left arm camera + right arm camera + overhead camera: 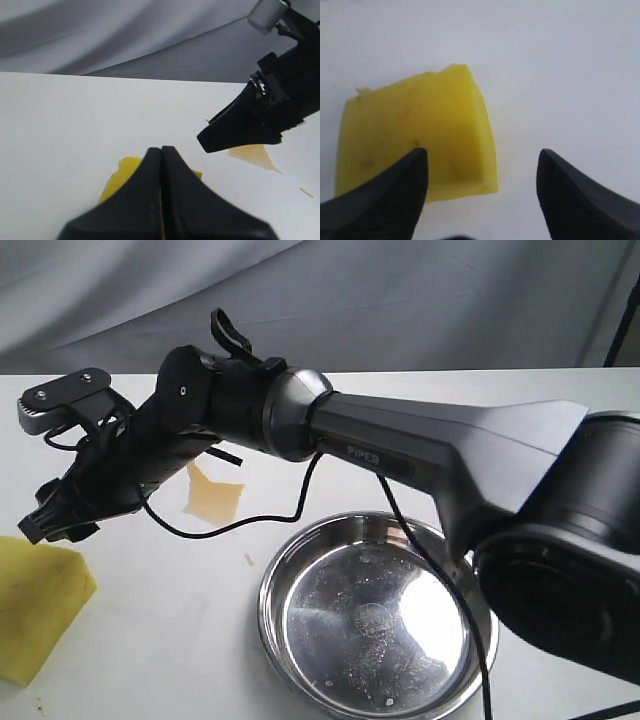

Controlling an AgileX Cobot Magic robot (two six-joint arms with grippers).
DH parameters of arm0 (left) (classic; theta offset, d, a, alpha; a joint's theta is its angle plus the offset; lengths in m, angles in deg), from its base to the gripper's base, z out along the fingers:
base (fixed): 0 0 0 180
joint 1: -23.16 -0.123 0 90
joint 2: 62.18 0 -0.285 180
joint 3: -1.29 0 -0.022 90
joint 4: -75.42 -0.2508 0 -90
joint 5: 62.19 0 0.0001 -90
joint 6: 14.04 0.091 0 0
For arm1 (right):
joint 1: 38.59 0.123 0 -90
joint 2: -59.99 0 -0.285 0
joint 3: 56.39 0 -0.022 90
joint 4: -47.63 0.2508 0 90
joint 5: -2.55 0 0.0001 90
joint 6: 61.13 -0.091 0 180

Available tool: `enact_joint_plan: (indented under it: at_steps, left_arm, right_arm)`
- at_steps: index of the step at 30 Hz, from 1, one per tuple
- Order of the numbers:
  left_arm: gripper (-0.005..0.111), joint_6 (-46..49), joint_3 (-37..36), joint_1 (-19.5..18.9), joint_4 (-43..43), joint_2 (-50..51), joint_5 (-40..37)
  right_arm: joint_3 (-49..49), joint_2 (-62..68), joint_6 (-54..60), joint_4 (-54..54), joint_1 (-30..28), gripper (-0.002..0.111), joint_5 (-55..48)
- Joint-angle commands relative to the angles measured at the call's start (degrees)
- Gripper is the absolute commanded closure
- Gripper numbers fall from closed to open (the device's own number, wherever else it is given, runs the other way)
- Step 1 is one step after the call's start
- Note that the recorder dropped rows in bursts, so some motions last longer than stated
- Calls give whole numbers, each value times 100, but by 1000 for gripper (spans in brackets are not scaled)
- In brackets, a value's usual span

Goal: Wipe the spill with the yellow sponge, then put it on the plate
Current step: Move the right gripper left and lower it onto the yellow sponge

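Starting with the exterior view, we see the right gripper (48, 522) reaching across to the left and hanging close over the yellow sponge (35, 605), which lies on the white table (150, 640). The spill (212, 495) sits unwiped between the sponge and the plate (272, 585). In the left wrist view, the left gripper (161, 150) has its jaws pressed together on nothing, and a corner of the sponge (125, 170) shows beyond its tips. In the right wrist view, the right gripper (482, 156) has its jaws spread wide, but the sponge (415, 130) sits off centre: one finger hangs over the foam and the other over bare table. We judge the step in hand to be the pickup. To do it well, we should shift sideways until the block lies squarely between the fingers, drop low along its thick sides, then close firmly enough that it cannot twist while we drag it over the spill.
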Motion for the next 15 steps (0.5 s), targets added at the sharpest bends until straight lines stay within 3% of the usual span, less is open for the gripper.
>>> enact_joint_plan:
  at_steps: [1, 15]
  left_arm:
    - [107, -31, -27, 26, 65, -12, 55]
    - [107, -31, -27, 26, 65, -12, 55]
  right_arm:
    - [-212, 246, 11, 387, 4, 49, 154]
    - [-212, 835, 930, 968, 308, 49, 418]
